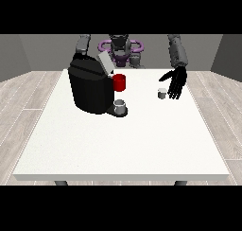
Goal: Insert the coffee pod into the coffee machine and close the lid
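A black coffee machine (pixel 90 89) stands on the white table (pixel 123 145) at the view's left, its grey lid (pixel 106 63) tilted up. A small grey cup (pixel 120 105) sits on the machine's base, and the machine's red pod holder is above it. The small grey coffee pod (pixel 162 93) lies on the table at the right. The hand at the view's right (pixel 176 82) hangs just right of the pod and a little above it, fingers straight and pointing down, holding nothing. The other arm goes down behind the machine, so its hand is hidden.
The table's front edge (pixel 123 177) runs across the lower part of the view. The robot's torso (pixel 120 49) stands behind the table's far edge.
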Controlling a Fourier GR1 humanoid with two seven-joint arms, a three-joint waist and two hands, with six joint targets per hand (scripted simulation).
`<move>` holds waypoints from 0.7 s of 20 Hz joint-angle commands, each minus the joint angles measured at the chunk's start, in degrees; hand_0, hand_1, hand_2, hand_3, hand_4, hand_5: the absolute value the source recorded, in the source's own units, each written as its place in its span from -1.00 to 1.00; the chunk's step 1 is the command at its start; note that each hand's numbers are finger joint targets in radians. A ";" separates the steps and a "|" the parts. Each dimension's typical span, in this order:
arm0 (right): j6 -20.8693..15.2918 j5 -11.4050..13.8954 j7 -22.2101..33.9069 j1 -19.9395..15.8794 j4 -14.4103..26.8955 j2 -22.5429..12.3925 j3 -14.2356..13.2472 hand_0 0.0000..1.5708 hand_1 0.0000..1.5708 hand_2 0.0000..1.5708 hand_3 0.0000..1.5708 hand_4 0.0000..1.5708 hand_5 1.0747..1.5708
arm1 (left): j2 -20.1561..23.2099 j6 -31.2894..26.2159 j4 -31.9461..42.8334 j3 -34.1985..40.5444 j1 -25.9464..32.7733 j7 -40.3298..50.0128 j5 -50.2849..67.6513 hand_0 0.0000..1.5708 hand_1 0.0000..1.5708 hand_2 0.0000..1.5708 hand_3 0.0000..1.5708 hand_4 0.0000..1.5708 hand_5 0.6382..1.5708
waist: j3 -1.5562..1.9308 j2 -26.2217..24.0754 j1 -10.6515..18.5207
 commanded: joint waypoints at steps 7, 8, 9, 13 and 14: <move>-0.68 0.50 -1.91 -1.01 4.68 0.96 0.74 -1.00 -1.00 -1.00 -1.00 -1.00 1.00 | -3.90 11.67 4.93 -4.40 -2.83 -5.09 -10.57 0.36 0.36 0.41 0.16 -0.43 1.00 | 0.00 -0.70 0.69; -0.50 1.99 0.15 -0.70 4.22 0.67 1.14 -1.00 -1.00 -1.00 -1.00 -1.00 1.00 | -3.13 12.67 6.82 -3.90 -3.12 -6.15 -11.30 0.36 0.36 0.44 0.18 -0.41 1.00 | -0.02 -0.65 0.41; -0.73 0.51 2.13 -3.21 6.26 0.97 -0.07 -1.00 -1.00 -1.00 -1.00 -1.00 1.00 | -6.29 13.28 5.30 -6.87 -3.36 -0.86 -13.85 0.32 0.32 0.41 0.16 -0.41 1.00 | 0.01 -2.22 0.99; 1.49 -0.89 -2.43 -1.77 6.14 0.30 -0.03 -1.00 -1.00 -1.00 -1.00 -1.00 1.00 | -1.52 11.52 9.31 -7.52 -3.96 -4.32 -16.98 -0.04 -0.04 0.21 0.03 -0.57 1.00 | 0.01 -0.69 -0.12; 1.03 -0.32 -3.85 -2.17 8.40 0.53 -0.08 -1.00 -1.00 -1.00 -1.00 -1.00 1.00 | -2.00 10.12 9.30 -7.90 -6.11 -2.16 -17.59 0.05 0.05 0.27 0.09 -0.57 1.00 | 0.03 -0.66 -0.11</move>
